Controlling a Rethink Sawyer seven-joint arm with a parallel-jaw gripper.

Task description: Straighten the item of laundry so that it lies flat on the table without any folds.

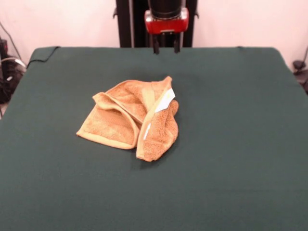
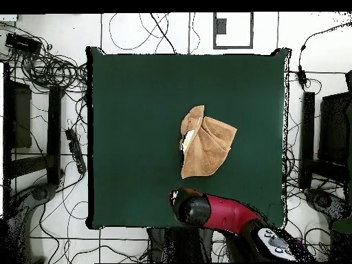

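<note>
The item of laundry (image 1: 130,120) is an orange-tan terry towel lying crumpled near the middle of the dark green table (image 1: 231,144). Its edges are folded over each other, and a white label (image 1: 166,100) shows on the upper right fold. In the overhead view the towel (image 2: 204,143) lies right of the table's centre (image 2: 130,124). My gripper (image 1: 166,48) hangs at the table's far edge, well behind the towel and above the cloth. Its two fingertips stand apart and hold nothing. In the overhead view the arm's head (image 2: 189,206) sits below the towel, near the table's bottom edge.
The black pedestal (image 1: 130,21) stands behind the far edge. Cables and black equipment (image 2: 48,103) lie on the floor round the table. The cover is turned up at one far corner (image 1: 43,53).
</note>
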